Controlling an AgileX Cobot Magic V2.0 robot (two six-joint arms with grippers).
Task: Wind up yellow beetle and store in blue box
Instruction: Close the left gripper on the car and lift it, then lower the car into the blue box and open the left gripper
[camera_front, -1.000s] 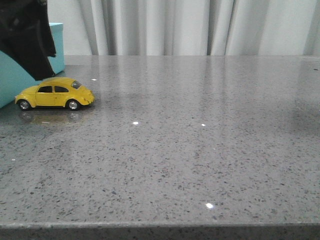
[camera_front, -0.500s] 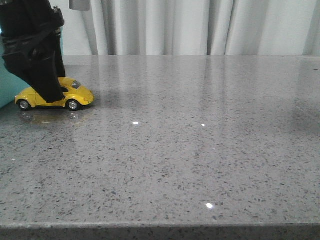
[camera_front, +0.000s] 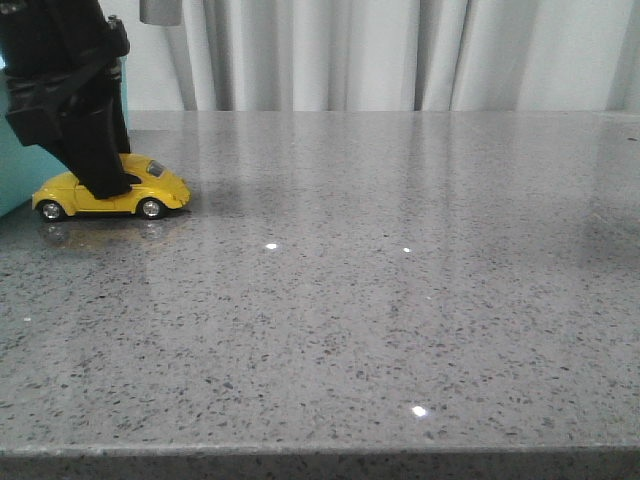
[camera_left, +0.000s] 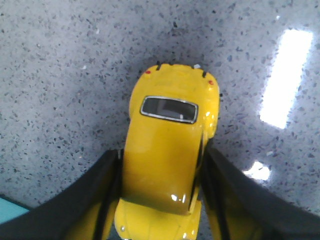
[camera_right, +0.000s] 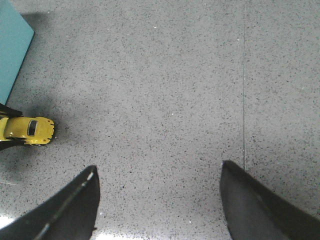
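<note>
The yellow beetle (camera_front: 155, 188) stands on its wheels on the grey table, at the far left beside the blue box (camera_front: 10, 175). My left gripper (camera_front: 105, 185) has come down over the car from above. In the left wrist view its two dark fingers (camera_left: 107, 180) press against both sides of the beetle (camera_left: 167, 125), whose rear window faces up. My right gripper (camera_right: 159, 172) is open and empty, high over bare table. In its view the beetle (camera_right: 27, 129) and the box corner (camera_right: 12, 47) lie far off. The right gripper is out of the front view.
The speckled grey table (camera_front: 380, 300) stretches to the right and toward the front edge. White curtains (camera_front: 400, 55) hang behind it. A corner of the blue box (camera_left: 7, 210) shows beside the left fingers.
My left gripper has come down from above the car and its fingers now sit around the beetle. The beetle has shifted very slightly to the right.
</note>
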